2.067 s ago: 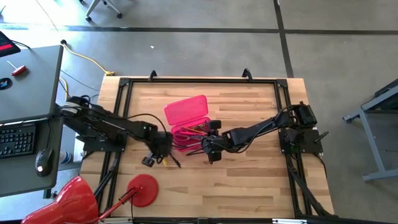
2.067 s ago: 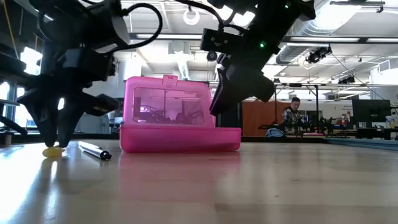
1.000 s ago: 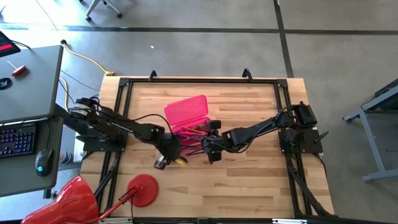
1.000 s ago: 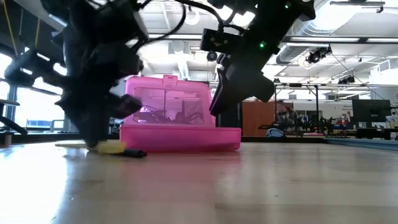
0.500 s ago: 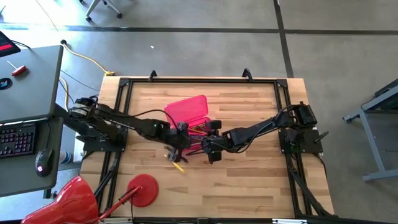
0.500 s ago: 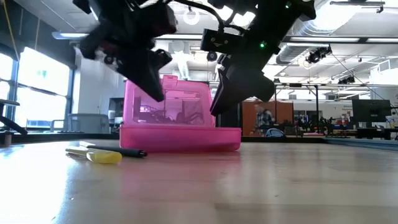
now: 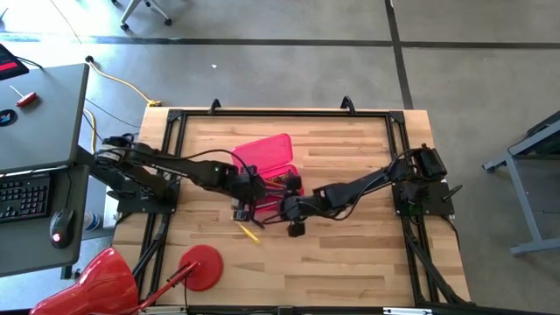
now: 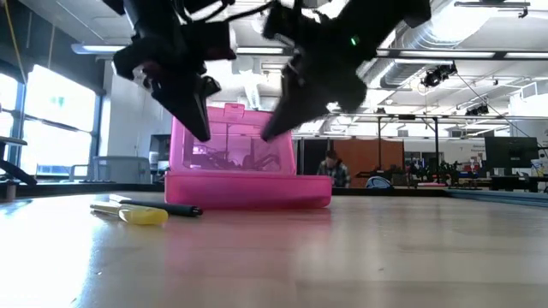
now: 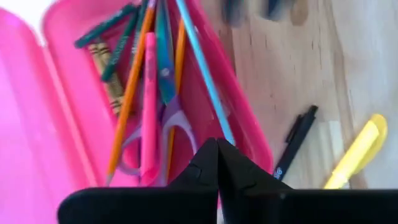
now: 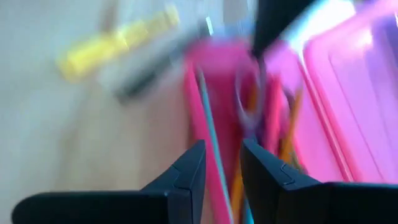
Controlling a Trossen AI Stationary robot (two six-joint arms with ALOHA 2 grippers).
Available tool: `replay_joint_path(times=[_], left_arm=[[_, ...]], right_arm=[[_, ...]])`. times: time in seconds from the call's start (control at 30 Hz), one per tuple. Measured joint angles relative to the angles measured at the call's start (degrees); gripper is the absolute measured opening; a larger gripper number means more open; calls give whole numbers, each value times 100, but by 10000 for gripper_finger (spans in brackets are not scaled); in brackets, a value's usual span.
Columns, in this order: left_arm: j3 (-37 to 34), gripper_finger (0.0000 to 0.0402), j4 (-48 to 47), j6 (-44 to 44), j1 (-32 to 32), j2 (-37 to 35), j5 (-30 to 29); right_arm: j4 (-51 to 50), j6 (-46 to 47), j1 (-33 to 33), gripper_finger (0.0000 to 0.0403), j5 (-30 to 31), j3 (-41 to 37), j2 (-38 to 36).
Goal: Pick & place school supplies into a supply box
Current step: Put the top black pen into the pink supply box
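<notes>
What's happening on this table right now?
Two robot arms are packing school supplies into an open pink supply box. Pencils, pens and scissors already lie inside. The left gripper, shut and empty, hovers over the box; the right gripper hangs beside it. A yellow marker and black pen remain on the table.

This is a robotics lab in an open-plan industrial hall. Beyond the wooden table (image 7: 350,254) with its black frame lie a bare concrete floor (image 7: 289,70), exposed ceiling ducts (image 8: 479,51) and tall windows (image 8: 51,120). A desk with keyboard (image 7: 24,194) and mouse (image 7: 59,226) stands well apart from the left gripper (image 7: 242,213), and a person (image 8: 330,168) sits far behind.
</notes>
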Motion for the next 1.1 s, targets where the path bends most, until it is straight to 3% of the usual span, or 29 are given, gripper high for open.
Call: replay_joint_path(times=[0.17,0.37,0.53,0.7,0.8,1.1], left_arm=[[542,28,-809,46,0,-526,-47],[858,58,-1092,191,2,-1481,-1115],[862,79,-955,234,0,-2052,-1613],[860,85,-988,167,-2,-2292,-1680],[860,80,-970,169,-4,-2325,-1676],[860,74,-1007,192,-4,-2321,-1699]], right_arm=[[1464,380,155,78,-194,7,218],[2605,631,540,78,400,-1,865],[3464,1576,850,78,1112,2,1386],[3798,1834,1020,78,1981,0,1861],[4032,2235,1017,78,1925,4,2158],[4545,2043,914,78,1863,193,2574]])
